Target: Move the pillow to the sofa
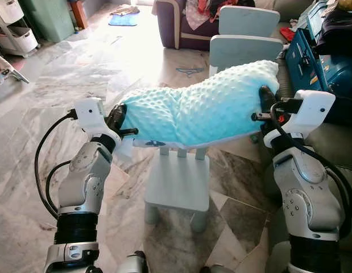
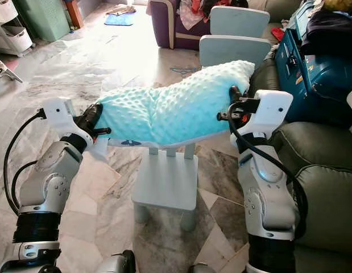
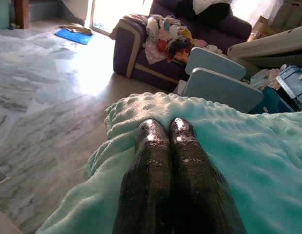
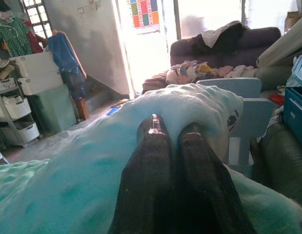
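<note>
A light turquoise dotted pillow (image 1: 201,111) hangs stretched between my two grippers, above a small pale chair (image 1: 178,185). My left gripper (image 1: 120,118) is shut on the pillow's left end, its black fingers (image 3: 163,161) pressed together on the fabric (image 3: 258,151). My right gripper (image 1: 265,99) is shut on the pillow's right end, where its fingers (image 4: 172,161) pinch a bunched fold (image 4: 190,105). The dark green sofa (image 2: 318,187) lies to my right, beside my right arm.
Two more pale chairs (image 1: 247,34) stand behind the pillow. Blue cases (image 1: 312,54) sit on the sofa's far part. A purple sofa with clothes (image 1: 184,20) is at the back. White shelves with bins (image 1: 13,28) stand far left. Marble floor (image 1: 62,74) spreads to the left.
</note>
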Robot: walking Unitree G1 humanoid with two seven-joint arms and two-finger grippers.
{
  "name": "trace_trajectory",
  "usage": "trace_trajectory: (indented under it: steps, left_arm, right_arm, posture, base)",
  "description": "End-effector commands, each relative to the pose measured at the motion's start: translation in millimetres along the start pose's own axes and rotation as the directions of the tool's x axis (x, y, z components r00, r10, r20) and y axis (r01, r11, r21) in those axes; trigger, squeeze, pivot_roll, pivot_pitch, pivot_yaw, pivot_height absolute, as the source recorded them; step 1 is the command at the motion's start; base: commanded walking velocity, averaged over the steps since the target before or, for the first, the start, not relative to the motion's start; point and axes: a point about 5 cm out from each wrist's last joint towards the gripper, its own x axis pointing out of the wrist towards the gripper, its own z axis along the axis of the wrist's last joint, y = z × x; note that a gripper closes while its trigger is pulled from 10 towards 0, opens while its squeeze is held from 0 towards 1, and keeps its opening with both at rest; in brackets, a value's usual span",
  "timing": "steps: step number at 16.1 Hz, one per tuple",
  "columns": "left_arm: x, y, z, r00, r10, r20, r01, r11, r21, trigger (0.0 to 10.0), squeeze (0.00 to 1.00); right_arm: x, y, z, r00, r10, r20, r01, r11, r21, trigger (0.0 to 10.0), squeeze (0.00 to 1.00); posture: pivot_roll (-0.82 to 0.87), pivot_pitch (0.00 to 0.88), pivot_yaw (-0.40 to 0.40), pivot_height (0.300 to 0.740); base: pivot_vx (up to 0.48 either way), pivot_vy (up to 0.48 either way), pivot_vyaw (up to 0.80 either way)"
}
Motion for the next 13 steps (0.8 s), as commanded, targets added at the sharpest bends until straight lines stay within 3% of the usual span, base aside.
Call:
trace_trajectory:
  steps: [1, 10, 13]
  left_arm:
    - [0.0, -5.3, 11, 0.999, -0.032, 0.035, 0.032, 0.999, 0.011, 10.0, 0.00]
    - [-11.6, -5.0, -3, 0.999, -0.042, -0.014, 0.042, 0.999, -0.002, 10.0, 0.00]
    - [-20.6, -12.2, 14, 0.992, -0.066, 0.104, 0.049, 0.986, 0.157, 10.0, 0.00]
  right_arm:
    - [-1.9, 2.7, 11, 0.999, 0.016, 0.045, -0.015, 0.999, -0.030, 0.0, 0.00]
    - [-4.3, -1.6, 11, 0.999, -0.003, 0.034, 0.003, 1.000, -0.010, 0.0, 0.00]
    - [-15.7, 6.7, 5, 0.999, 0.031, 0.026, -0.030, 0.999, -0.031, 0.0, 0.00]
  posture:
    - [-0.12, 0.139, -0.001, 0.740]
    - [-0.12, 0.162, -0.019, 0.740]
    - [-0.10, 0.149, -0.023, 0.740]
  base:
    - [0.000, 0.000, 0.00]
    - [0.000, 0.000, 0.00]
    - [0.000, 0.000, 0.00]
